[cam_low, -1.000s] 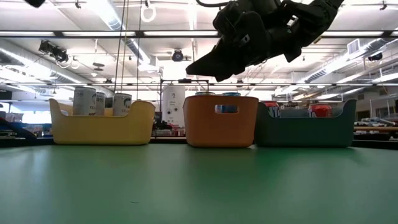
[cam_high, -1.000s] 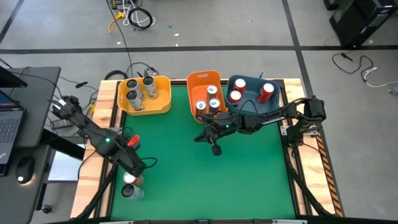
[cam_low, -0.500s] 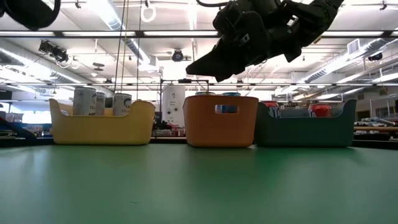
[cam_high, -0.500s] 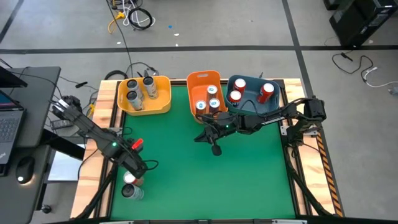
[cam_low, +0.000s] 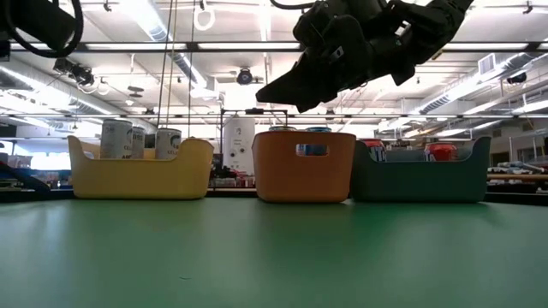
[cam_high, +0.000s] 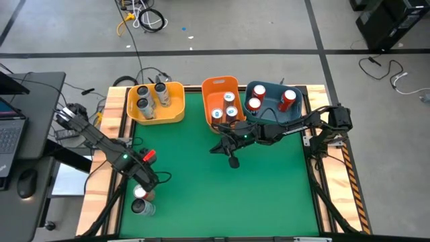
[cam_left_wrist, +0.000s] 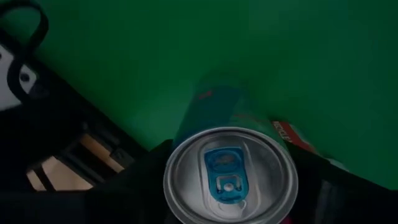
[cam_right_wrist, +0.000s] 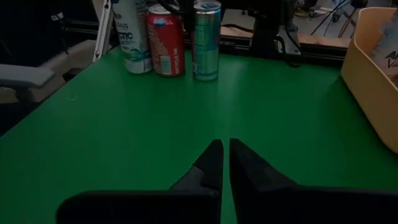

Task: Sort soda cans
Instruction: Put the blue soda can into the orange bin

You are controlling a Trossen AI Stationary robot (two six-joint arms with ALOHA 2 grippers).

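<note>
green felt covers the table, with grey floor and loose cables beyond it in the high view. along the top edge of the felt stand three bins: a yellow bin at upper left with three grey-topped soda cans in it, an orange bin at centre holding white-and-blue ones, and a blue bin to its right with red ones. most of the sorting looks done.

what is left sits at the lower left of the high view: three cans in a tight group near the table's corner. the right wrist view shows them standing upright in a row at its upper left: a white can, a red can and a teal can.

the left gripper is down over that group. its wrist view looks straight onto the silver top of the teal can, with dark fingers on either side of it; whether they press on the can yet i cannot tell, so it reads as a grasp in the making.

the right gripper hangs above mid-table just below the orange bin, its fingers pressed together on nothing, waiting.

by this judgement three cans remain, the teal one next.
</note>
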